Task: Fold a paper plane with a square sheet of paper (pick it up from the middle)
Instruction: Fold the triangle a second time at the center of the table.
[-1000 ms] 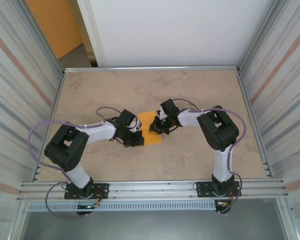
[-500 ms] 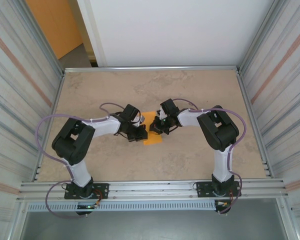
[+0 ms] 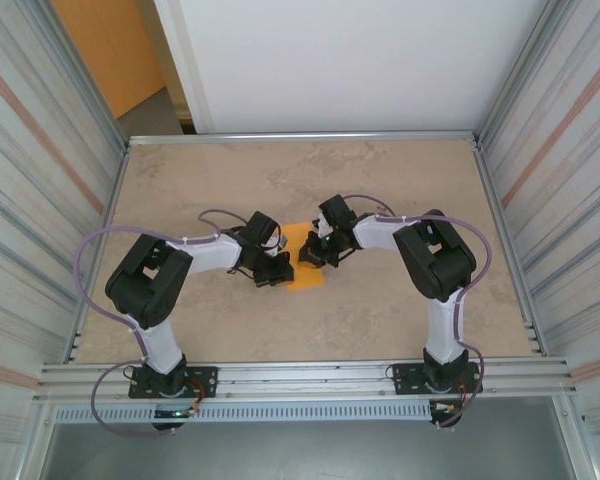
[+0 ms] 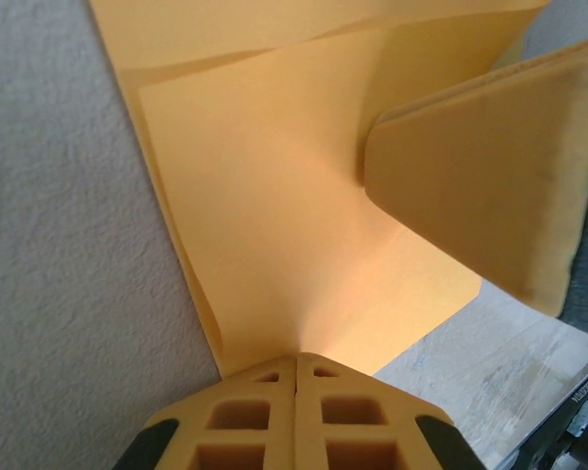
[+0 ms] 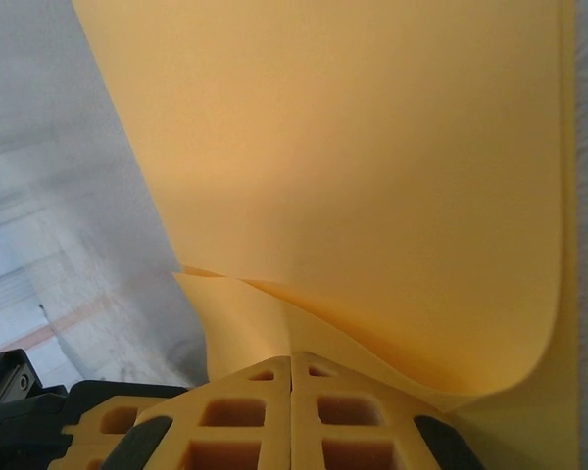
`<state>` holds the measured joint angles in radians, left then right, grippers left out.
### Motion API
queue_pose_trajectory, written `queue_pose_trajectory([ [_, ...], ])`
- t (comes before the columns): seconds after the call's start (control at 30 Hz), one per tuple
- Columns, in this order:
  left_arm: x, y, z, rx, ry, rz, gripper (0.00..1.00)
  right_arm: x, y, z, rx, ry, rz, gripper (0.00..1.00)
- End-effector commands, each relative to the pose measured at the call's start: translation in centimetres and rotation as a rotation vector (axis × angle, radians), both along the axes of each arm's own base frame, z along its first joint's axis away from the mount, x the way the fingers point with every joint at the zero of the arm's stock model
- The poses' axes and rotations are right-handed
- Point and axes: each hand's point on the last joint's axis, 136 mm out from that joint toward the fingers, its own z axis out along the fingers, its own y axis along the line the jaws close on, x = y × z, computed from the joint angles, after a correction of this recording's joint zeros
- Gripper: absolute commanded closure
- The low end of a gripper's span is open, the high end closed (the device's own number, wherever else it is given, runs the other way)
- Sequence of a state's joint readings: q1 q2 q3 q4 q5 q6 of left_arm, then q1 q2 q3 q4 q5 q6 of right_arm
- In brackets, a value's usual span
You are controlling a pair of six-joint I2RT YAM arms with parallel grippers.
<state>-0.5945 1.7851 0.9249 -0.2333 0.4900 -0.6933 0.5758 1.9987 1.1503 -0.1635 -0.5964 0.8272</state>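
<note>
Left fingers (image 4: 237, 423) clenched on folded orange sheet of paper (image 3: 305, 277), layers spread just ahead of tips. Right fingers (image 5: 237, 411) clenched on same sheet, flap curling up ahead. Sheet between both pairs, partly on tabletop (image 3: 380, 310).

Beige marbled tabletop (image 3: 380, 310) at centre; slotted aluminium rail (image 3: 310, 378) runs across its near edge at 6 o'clock. Left corrugated side wall (image 3: 30, 180) stands at 9 o'clock, right corrugated side wall (image 3: 570, 170) at 3 o'clock. White back panel (image 3: 350, 60) at 12 o'clock, orange wall panel (image 3: 105, 45) at 11 o'clock.
</note>
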Motion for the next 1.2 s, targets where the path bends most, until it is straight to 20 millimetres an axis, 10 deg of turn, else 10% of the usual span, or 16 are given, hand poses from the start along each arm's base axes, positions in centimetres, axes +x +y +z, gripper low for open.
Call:
queue_pose_trajectory([
  [0.0, -2.3, 2.7, -2.6, 0.112, 0.098, 0.039, 1.00, 1.0, -0.5, 0.5, -0.041, -0.034, 0.007, 0.89],
  [0.17, -2.1, 2.4, -2.2, 0.097, 0.085, 0.038, 1.00, 0.7, 0.9, 2.5, 0.005, -0.058, 0.046, 0.87],
  [0.7, -1.9, 2.4, -2.0, 0.096, 0.083, 0.043, 1.00, -3.6, 0.2, -1.8, -0.079, 0.027, 0.101, 0.98],
  [1.17, -3.4, 3.5, -2.9, 0.119, 0.130, 0.073, 1.00, 5.5, -6.0, -2.3, -0.098, -0.051, -0.093, 0.96],
])
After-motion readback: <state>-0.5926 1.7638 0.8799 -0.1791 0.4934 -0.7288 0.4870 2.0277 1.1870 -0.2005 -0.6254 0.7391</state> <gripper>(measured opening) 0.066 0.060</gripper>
